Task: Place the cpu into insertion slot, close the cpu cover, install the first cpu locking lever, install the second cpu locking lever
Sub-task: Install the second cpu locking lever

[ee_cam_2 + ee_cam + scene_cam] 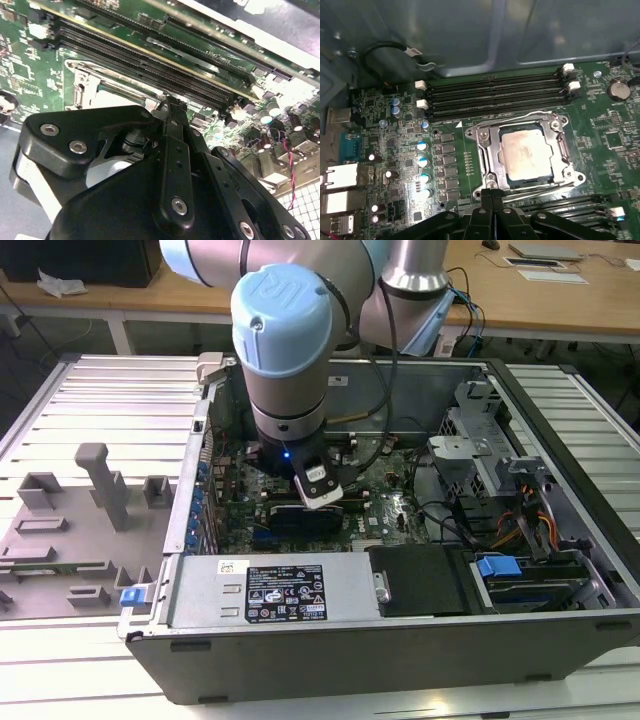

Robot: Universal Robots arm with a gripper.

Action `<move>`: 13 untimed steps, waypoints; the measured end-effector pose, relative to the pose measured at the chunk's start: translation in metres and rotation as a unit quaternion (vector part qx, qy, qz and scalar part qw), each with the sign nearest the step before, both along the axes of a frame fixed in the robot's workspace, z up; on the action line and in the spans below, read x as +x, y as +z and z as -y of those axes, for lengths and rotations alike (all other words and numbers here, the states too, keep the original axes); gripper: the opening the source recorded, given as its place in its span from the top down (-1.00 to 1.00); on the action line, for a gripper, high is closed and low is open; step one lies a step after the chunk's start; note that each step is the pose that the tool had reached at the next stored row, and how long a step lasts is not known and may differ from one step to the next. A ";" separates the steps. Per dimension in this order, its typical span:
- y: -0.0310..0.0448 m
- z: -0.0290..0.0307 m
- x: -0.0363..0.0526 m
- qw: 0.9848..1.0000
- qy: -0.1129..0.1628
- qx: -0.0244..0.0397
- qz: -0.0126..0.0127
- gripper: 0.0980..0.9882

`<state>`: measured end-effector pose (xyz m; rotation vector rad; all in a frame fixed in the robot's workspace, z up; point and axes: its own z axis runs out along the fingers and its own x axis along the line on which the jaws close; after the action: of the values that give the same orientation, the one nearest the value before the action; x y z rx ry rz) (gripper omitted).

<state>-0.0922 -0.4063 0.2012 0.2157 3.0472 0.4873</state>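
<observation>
Fingers [491, 196] are pressed together with nothing between them, their tips just beside the near edge of the cpu cover [485, 150] in the first wrist view. That cover lies flat around the cpu [526, 155], which sits in the insertion slot [547, 179] on the green motherboard [600, 140].
</observation>
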 end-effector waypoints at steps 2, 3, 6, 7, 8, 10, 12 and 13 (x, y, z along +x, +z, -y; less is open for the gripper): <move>-0.0028 0.0001 -0.0011 1.000 0.000 0.002 0.000 0.98; -0.0042 0.0000 -0.0013 1.000 0.001 0.003 0.000 0.98; -0.0068 -0.0012 -0.0017 1.000 0.001 0.004 0.000 0.98; -0.0073 -0.0021 -0.0018 1.000 0.001 0.005 0.000 0.98; -0.0077 -0.0027 -0.0018 1.000 0.001 0.005 0.000 0.98; -0.0083 -0.0035 -0.0024 1.000 0.002 0.005 0.000 0.98; -0.0084 -0.0037 -0.0026 1.000 0.002 0.005 0.000 0.98; -0.0083 -0.0038 -0.0026 1.000 0.002 0.005 0.000 0.98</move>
<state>-0.0948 -0.4026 0.1929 0.2101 3.0467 0.5020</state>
